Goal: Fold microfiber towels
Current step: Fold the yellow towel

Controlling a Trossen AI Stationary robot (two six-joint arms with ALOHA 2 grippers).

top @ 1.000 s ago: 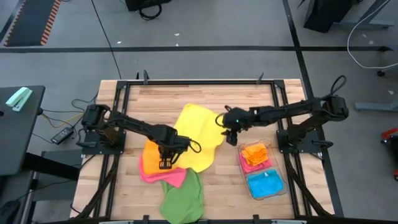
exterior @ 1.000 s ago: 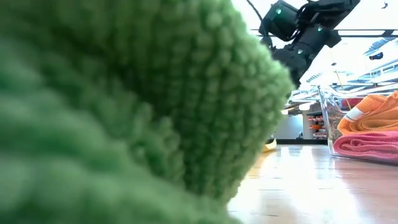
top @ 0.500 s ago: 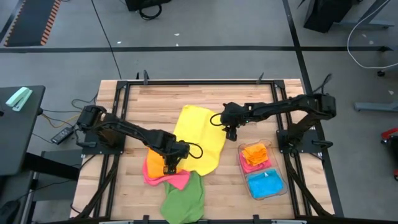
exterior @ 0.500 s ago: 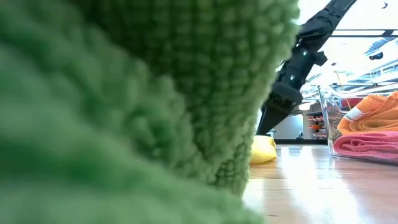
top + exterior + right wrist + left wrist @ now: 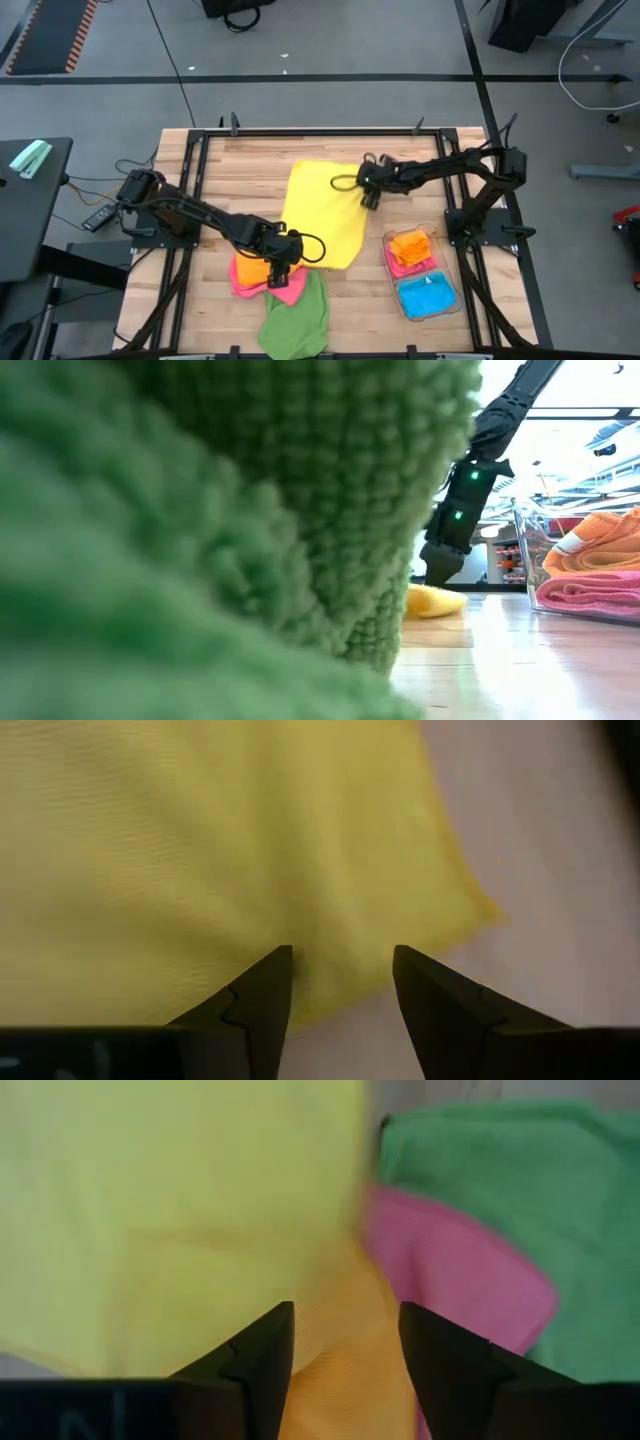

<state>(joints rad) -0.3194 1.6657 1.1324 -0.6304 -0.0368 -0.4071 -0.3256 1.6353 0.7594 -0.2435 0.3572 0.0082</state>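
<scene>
A yellow microfiber towel (image 5: 325, 215) lies spread flat mid-table. Its near left corner overlaps an orange towel (image 5: 250, 270), which lies on a pink one (image 5: 285, 293). A green towel (image 5: 295, 318) lies at the near edge and fills most of the low view (image 5: 200, 540). My left gripper (image 5: 345, 1330) hovers open over the orange towel (image 5: 340, 1380), beside the yellow towel's near left corner (image 5: 283, 272). My right gripper (image 5: 340, 975) is open, pointing down at a slant over the yellow towel's right edge near its far corner (image 5: 368, 195). My right gripper's open fingers (image 5: 440, 572) come slanting down from the table's right side onto the yellow towel's right edge (image 5: 330, 935), near its far right corner. The low view shows them just over the cloth (image 5: 432, 600). I cannot tell whether they touch it.
A clear plastic bin (image 5: 452, 300) stands at the near right, holding a folded orange and pink towel (image 5: 410, 250) and a blue one (image 5: 425, 295). Bare wood shows along the far edge (image 5: 320, 145) and between the yellow towel and the bin.
My left gripper has opened and let go of the yellow towel's near left corner, rising and drifting toward the near right. The yellow towel, already mostly spread out a second ago, now lies a little straighter. My right gripper has come down and toward the far edge, onto the towel's right side.
</scene>
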